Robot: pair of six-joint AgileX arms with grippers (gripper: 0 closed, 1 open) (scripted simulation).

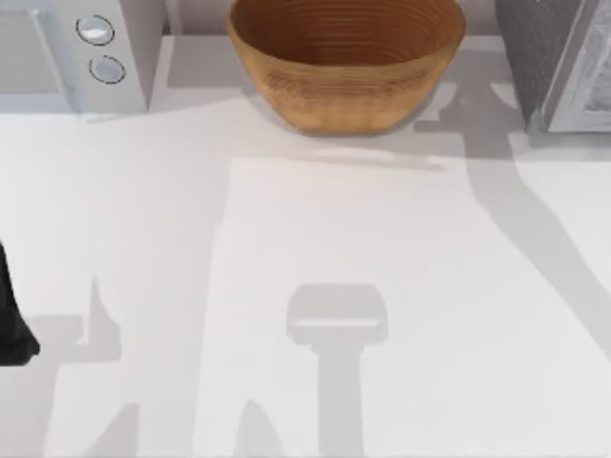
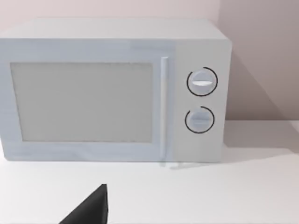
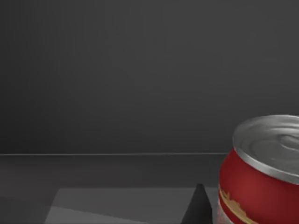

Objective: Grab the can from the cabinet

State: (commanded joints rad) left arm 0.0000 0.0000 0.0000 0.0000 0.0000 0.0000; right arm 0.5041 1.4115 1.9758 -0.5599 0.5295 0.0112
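Here, at the table's (image 1: 315,239) ten o'clock, stands one white microwave (image 1: 72,57), door shut, with two round dials one above the other; the left wrist view faces its front (image 2: 112,93). The left arm (image 1: 11,320) sits parked at nine o'clock, against the table's left edge, and I cannot tell whether its pincer is open or closed. At twelve o'clock rests one big brown woven bowl (image 1: 346,62), upright. At two o'clock stands one grey cabinet (image 1: 563,62), partly cut off by the frame. In the right wrist view, one red can (image 3: 261,177) with a silvery end stands upright on a dark floor before a dark back wall; a dark fingertip (image 3: 198,207) of the right gripper pokes up just beside it, and I cannot tell whether that pincer is open or closed
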